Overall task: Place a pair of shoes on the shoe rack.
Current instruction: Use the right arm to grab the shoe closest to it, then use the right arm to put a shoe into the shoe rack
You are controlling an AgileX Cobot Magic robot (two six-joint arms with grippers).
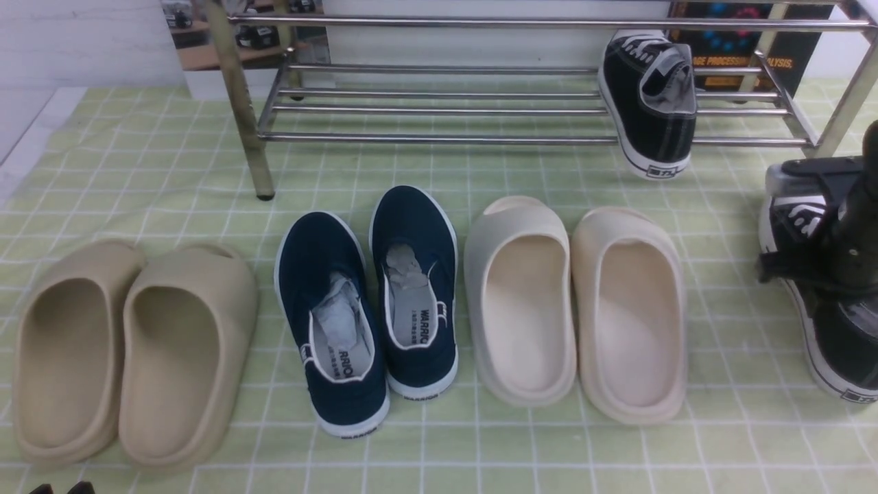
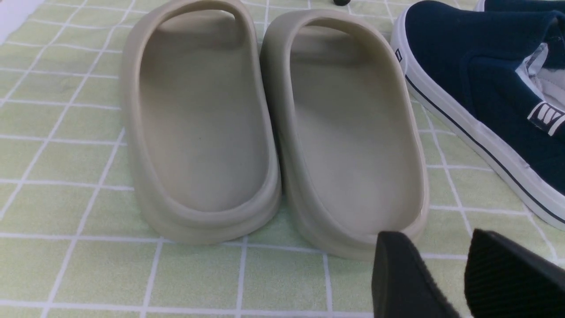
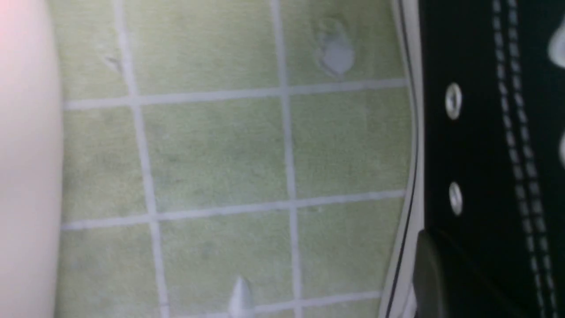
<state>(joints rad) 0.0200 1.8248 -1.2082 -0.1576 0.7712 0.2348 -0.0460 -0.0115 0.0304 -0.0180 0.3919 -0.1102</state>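
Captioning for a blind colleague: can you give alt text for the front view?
One black canvas sneaker sits on the lower rails of the chrome shoe rack, heel overhanging; the right gripper is down on the other black sneaker at the right edge. On the green checked cloth lie tan slides, navy slip-ons and cream slides in a row.

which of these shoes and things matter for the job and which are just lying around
Job:
black sneaker on the rack
black sneaker on the cloth
shoe rack

Lying about:
tan slides
navy slip-ons
cream slides
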